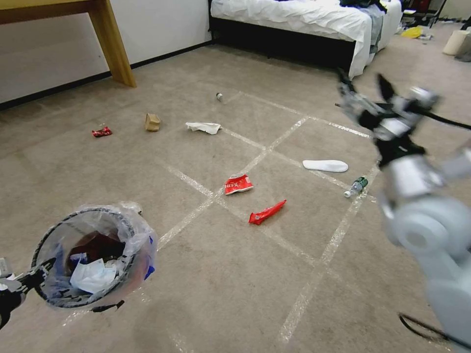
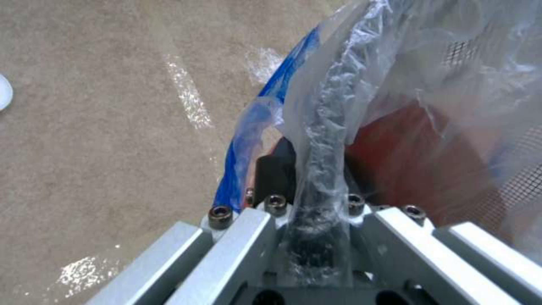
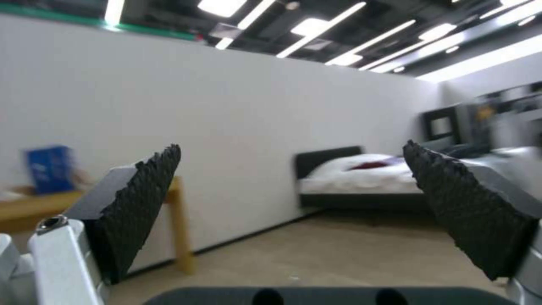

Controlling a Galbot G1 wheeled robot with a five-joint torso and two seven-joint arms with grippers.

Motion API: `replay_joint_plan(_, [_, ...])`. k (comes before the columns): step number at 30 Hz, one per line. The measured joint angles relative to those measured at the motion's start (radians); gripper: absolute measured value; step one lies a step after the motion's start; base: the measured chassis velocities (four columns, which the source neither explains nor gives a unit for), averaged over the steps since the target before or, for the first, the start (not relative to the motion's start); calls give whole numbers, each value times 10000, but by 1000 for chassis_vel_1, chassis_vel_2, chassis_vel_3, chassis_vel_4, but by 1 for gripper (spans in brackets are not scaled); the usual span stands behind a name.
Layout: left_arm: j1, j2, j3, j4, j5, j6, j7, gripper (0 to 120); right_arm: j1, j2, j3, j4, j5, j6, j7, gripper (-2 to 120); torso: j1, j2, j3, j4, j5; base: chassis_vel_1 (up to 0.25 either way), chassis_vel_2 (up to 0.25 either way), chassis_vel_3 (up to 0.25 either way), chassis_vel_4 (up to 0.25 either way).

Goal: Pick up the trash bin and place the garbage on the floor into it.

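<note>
The trash bin (image 1: 93, 257), dark mesh with a clear blue-printed liner and white tissue inside, hangs at lower left of the head view. My left gripper (image 1: 41, 268) is shut on its rim; the left wrist view shows the rim (image 2: 324, 140) and bag pinched between the fingers. Garbage lies on the floor (image 1: 235, 274): a crushed red can (image 1: 238, 184), a red wrapper (image 1: 267, 212), a small bottle (image 1: 355, 187), a white tissue (image 1: 203, 127), a tan packet (image 1: 152, 122), another red wrapper (image 1: 101, 132). My right gripper (image 1: 365, 83) is raised at the right, open and empty (image 3: 291, 190).
A white shoe insole (image 1: 325, 165) lies by the tape lines. A small dark bottle (image 1: 219, 97) is farther back. A wooden table leg (image 1: 115, 44) stands at back left, a bed (image 1: 304, 24) at the back, clutter (image 1: 414, 32) beyond it.
</note>
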Motion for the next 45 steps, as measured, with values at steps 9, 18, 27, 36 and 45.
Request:
replay_joint_plan(9, [230,-159,-112,-316,58,0,131,1,-2414,908,331,909,-1725,539,18,100,0,0,1,1,-2,0,0,0,0])
replay_joint_plan(18, [265,-128,114,-501,50,-79,325,1,-3047,1419,101,1043,-2462,749,92,100,0,1,2,2,-2,0,0,0,0])
replay_joint_plan(27, [119,-288,548,-547,344,-46,310,1,-3517,1782,-12,634,-3259,1122,118,100,1,1,3,1,-2,0,0,0,0])
replay_joint_plan(36, [124,-287,534,-569,323,-21,328,1,-3593,2026,-285,48,-3643,1586,-80,100,1,0,3,1,-1,0,0,0,0])
replay_joint_plan(45, [175,-347,468,-568,309,-7,325,1,-3430,2094,-669,-271,-3866,1668,-113,100,1,0,1,1,-1,-14,23,11,-15])
